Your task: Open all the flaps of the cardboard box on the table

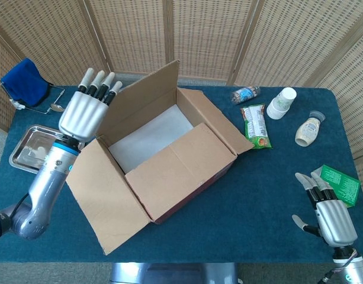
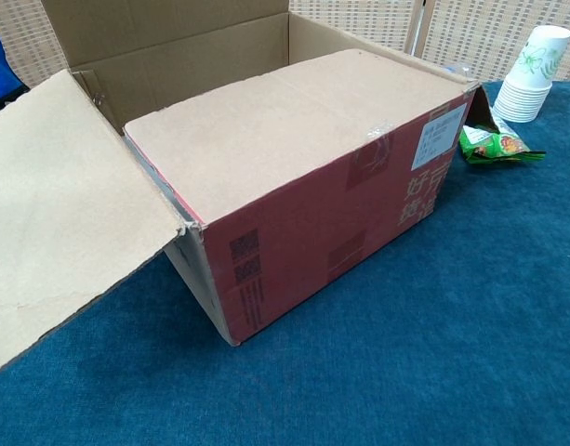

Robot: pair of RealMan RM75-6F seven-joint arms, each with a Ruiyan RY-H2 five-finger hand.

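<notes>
The cardboard box (image 1: 169, 171) stands in the middle of the blue table; its red printed side (image 2: 340, 242) faces the chest camera. The near long flap (image 1: 181, 163) lies folded over the opening. The left end flap (image 1: 101, 198) hangs outward, the far long flap (image 1: 143, 97) stands up, and the right end flap (image 1: 219, 118) leans outward. My left hand (image 1: 86, 109) hovers with fingers extended beside the far flap's left edge, holding nothing. My right hand (image 1: 326, 207) hovers above the table's front right, fingers apart and empty. Neither hand shows in the chest view.
A metal tray (image 1: 27, 148), a spoon (image 1: 51, 108) and a blue cloth (image 1: 24, 80) sit far left. Right of the box lie a green snack packet (image 1: 256, 125), a small bottle (image 1: 245, 93), stacked paper cups (image 1: 282, 102), a cream bottle (image 1: 307, 129) and a green box (image 1: 340, 183).
</notes>
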